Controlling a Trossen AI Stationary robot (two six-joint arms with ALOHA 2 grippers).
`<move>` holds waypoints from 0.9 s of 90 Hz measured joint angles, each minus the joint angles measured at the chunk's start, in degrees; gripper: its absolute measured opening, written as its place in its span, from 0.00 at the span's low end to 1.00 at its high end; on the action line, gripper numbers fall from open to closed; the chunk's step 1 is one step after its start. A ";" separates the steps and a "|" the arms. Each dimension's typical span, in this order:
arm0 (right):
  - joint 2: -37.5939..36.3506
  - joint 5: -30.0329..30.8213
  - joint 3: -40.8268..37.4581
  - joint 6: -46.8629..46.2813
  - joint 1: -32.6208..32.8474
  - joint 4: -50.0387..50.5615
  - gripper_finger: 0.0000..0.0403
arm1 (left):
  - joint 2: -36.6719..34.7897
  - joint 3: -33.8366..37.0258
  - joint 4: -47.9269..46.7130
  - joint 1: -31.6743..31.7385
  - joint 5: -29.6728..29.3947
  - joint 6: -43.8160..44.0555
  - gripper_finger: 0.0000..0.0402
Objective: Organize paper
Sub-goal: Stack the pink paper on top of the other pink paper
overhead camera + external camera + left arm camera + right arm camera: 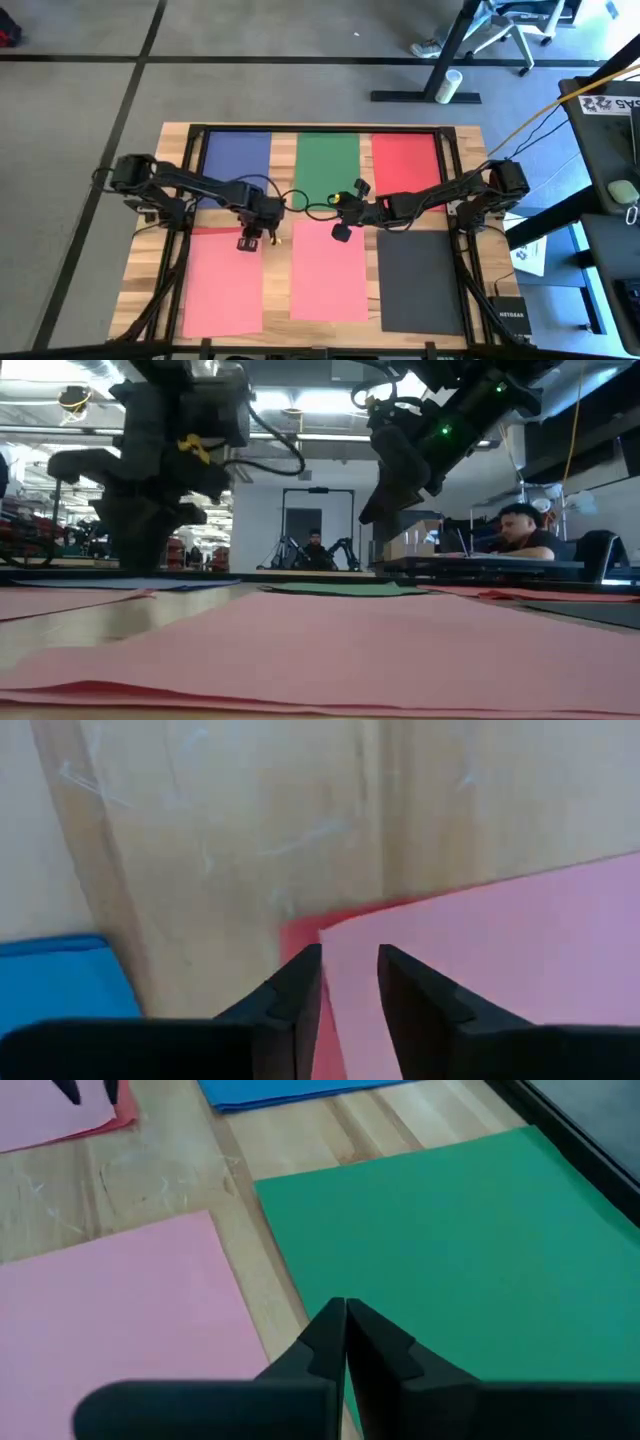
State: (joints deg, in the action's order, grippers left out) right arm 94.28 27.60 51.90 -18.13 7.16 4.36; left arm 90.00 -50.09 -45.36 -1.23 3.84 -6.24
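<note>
Six paper sheets lie flat on the wooden table: blue (pixel 236 155), green (pixel 327 165) and red (pixel 405 158) along the far side, salmon pink (pixel 222 290), pink (pixel 328 275) and dark grey (pixel 420 282) along the near side. A red sheet (pixel 298 935) peeks out from under the salmon pink one's (pixel 480 960) far right corner. My left gripper (pixel 345 960) (pixel 250 242) stands open by a narrow gap, pointing down over that corner. My right gripper (pixel 345 1308) (pixel 337 206) is shut and empty, raised above the green sheet's (pixel 450 1240) near left part. My left gripper has a fingertip (pixel 305 965) on either side of the salmon pink sheet's far right corner edge (pixel 330 935), coming from above. I cannot tell whether the fingertips touch the paper.
A black frame (pixel 455 170) runs round the table's far and side edges, and cables trail along both arms. Bare wood (pixel 120 1170) shows in the strips between the sheets. Beyond the table stand desks, a chair and another robot rig, and a person (pixel 520 530) sits there.
</note>
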 joint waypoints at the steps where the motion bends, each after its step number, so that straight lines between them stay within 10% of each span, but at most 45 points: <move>1: 0.00 0.01 0.00 0.00 0.00 0.00 0.00 | 0.10 0.00 0.00 0.13 -0.03 -0.04 0.21; 81: 0.00 0.02 -0.01 0.00 0.00 0.02 0.00 | 2.96 0.00 1.33 0.48 0.00 -2.18 0.21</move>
State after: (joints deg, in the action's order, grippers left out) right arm 94.28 27.62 51.89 -18.13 7.16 4.38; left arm 92.96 -50.09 -44.04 -0.75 3.84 -8.42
